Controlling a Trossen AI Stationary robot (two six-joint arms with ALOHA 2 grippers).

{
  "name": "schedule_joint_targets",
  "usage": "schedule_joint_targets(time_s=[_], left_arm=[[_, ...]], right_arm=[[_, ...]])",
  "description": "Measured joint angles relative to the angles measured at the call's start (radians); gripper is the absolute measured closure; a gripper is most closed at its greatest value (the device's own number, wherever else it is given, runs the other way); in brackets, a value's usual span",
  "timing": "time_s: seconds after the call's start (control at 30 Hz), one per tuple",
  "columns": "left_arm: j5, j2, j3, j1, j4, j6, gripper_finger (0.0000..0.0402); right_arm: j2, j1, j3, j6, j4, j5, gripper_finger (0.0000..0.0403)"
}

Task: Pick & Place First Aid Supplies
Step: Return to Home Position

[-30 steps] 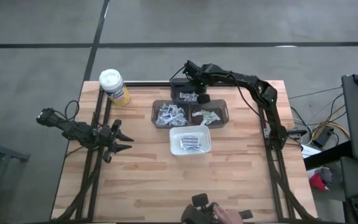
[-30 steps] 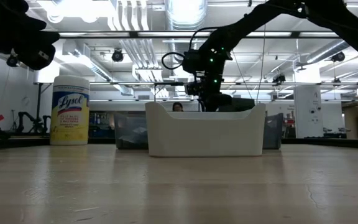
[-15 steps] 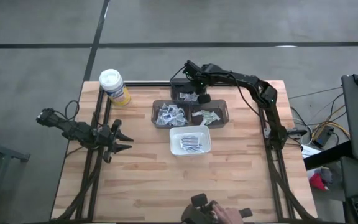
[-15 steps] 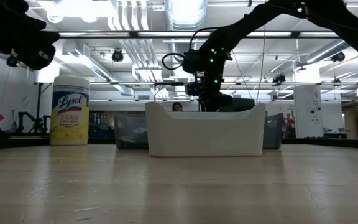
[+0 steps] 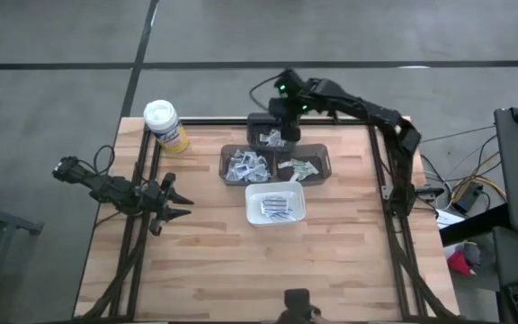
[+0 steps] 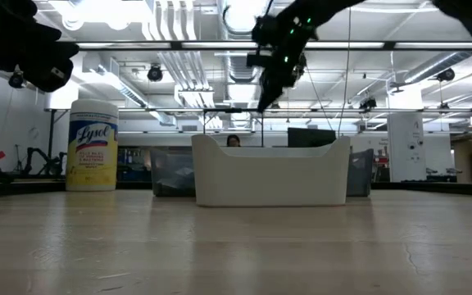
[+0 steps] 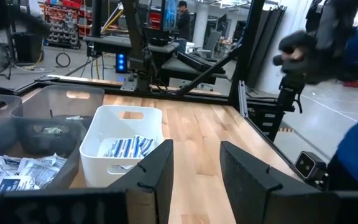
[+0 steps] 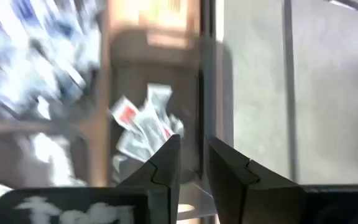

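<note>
Small sealed packets lie in several containers: white and bluish ones in a dark bin, greenish ones in the dark bin beside it, white ones with red print in the far dark bin, and a row in the white tray. My right gripper hangs high above the far bin, fingers pointing down, a narrow gap between them with nothing in it. My left gripper waits open over the table's left part, level, pointing toward the bins.
A yellow canister with a white lid stands at the far left corner. The arms' black frame rails run along the left and right sides. Bare wood lies near of the white tray.
My right gripper has risen out of the far bin, from tray height to well above it, and shifted a little toward the far edge while the arm swung. A hand at the table's near edge has drawn back mostly out of view.
</note>
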Motion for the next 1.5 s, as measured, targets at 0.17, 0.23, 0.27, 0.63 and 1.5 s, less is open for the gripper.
schedule_joint_targets(time_s=[0.17,0.23,0.27,0.63,1.5], left_arm=[[0.000,0.000,0.000,0.000,0.000,0.000,0.0275],[0.000,0.000,0.000,0.000,0.000,0.000,0.0275],[0.000,0.000,0.000,0.000,0.001,0.000,0.0275],[-0.002,0.000,0.000,0.000,0.001,0.036,0.0275],[-0.168,0.001,-0.013,0.003,0.013,-0.003,0.0275]], right_arm=[[-0.131,0.001,-0.026,0.145,-0.002,-0.124,0.0344],[-0.180,0.001,-0.057,0.193,-0.011,-0.195,0.0347],[-0.207,0.002,-0.076,0.217,-0.016,-0.233,0.0348],[-0.512,0.053,-0.449,0.365,0.080,-0.384,0.0351],[-1.241,0.149,-1.258,0.742,0.474,-0.527,0.0351]])
